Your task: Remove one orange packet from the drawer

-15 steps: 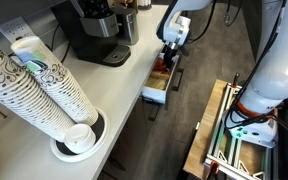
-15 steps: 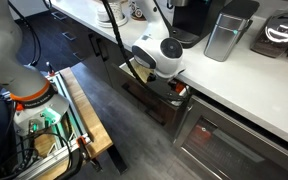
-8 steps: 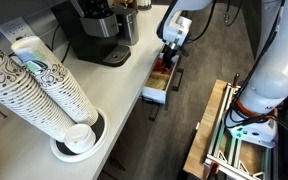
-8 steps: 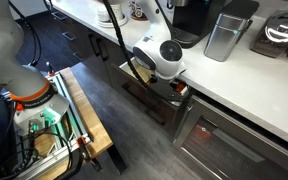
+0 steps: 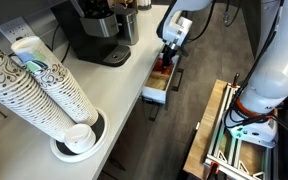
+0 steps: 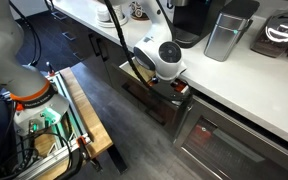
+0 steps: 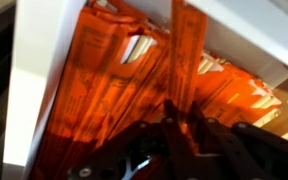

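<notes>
The drawer (image 5: 156, 92) stands pulled out from under the counter, and its white side wall (image 7: 29, 90) shows in the wrist view. It is packed with orange packets (image 7: 99, 90) lying side by side. One long slim orange packet (image 7: 187, 50) runs straight up from between my fingers (image 7: 170, 115). My gripper (image 7: 182, 112) is down in the drawer, its jaws drawn close together with that packet pinched between them. In both exterior views the arm reaches down into the drawer, with the gripper (image 5: 165, 62) low over the orange contents (image 6: 181, 88).
On the counter stand a coffee machine (image 5: 96, 30) and stacks of paper cups (image 5: 44, 90). A metal canister (image 6: 224, 35) stands on the counter too. A wooden-topped cart (image 5: 219, 130) stands on the floor beside the drawer. The drawer's walls close in on both sides of the gripper.
The arm has stayed in place over the drawer. The jaws have gone from wide open to closed on the long orange packet.
</notes>
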Motion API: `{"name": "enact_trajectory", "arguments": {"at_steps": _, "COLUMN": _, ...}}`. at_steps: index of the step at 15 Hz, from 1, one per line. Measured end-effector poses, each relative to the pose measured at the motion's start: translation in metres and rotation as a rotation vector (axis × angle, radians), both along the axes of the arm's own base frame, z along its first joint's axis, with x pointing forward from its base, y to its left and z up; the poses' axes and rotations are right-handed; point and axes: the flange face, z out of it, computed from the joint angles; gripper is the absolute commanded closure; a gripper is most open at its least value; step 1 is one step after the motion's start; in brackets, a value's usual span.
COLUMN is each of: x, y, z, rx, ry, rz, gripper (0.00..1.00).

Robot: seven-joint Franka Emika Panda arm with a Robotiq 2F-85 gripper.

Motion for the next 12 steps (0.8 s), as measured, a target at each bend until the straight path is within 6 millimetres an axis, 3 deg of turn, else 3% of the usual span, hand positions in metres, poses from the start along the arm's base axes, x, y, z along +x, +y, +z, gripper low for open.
{"name": "enact_trajectory", "arguments": {"at_steps": 6, "x": 0.003, "y": -0.002, "z": 0.007, "rx": -0.042, "ry": -0.032, "rz": 0.044, "gripper": 0.91}}
{"name": "enact_trajectory", "arguments": {"at_steps": 12, "x": 0.000, "y": 0.003, "z": 0.032, "rx": -0.146, "ry": -0.075, "rz": 0.135, "gripper": 0.91}}
